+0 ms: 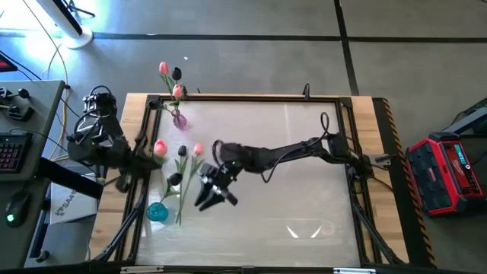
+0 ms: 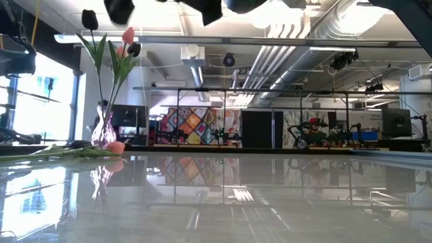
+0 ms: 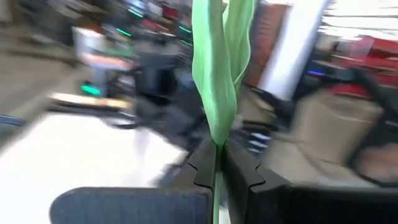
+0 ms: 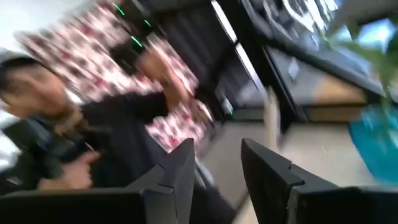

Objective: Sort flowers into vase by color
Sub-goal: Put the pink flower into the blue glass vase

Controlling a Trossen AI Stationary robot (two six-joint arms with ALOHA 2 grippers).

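Observation:
My left gripper [image 1: 144,158] is at the table's left edge, shut on a tulip's green stem; a pink head [image 1: 160,147] shows just beyond it. A clear pinkish vase [image 1: 179,119] at the far left holds four flowers, two pink and two dark [image 2: 88,19]. Loose flowers [image 1: 183,179], pink and dark, lie flat on the table beside a blue vase [image 1: 157,211]. My right gripper [image 1: 217,200] hovers open just right of the loose flowers, with nothing between its fingers [image 4: 180,165]. My left gripper pinches the thin green stem [image 3: 217,142] between its two fingers, just below where the long leaves [image 3: 214,68] spread. The fingers [image 3: 202,165] lie across the stem, which runs on between them toward the camera. The leaves stick out beyond the fingertips.
A raised dark frame [image 1: 251,97] borders the glossy table. The table's right half lies bare under the right arm [image 1: 304,148]. A person [image 4: 68,149] shows in the room behind, in the right wrist view. A desk with a keyboard [image 1: 11,152] stands off the left side.

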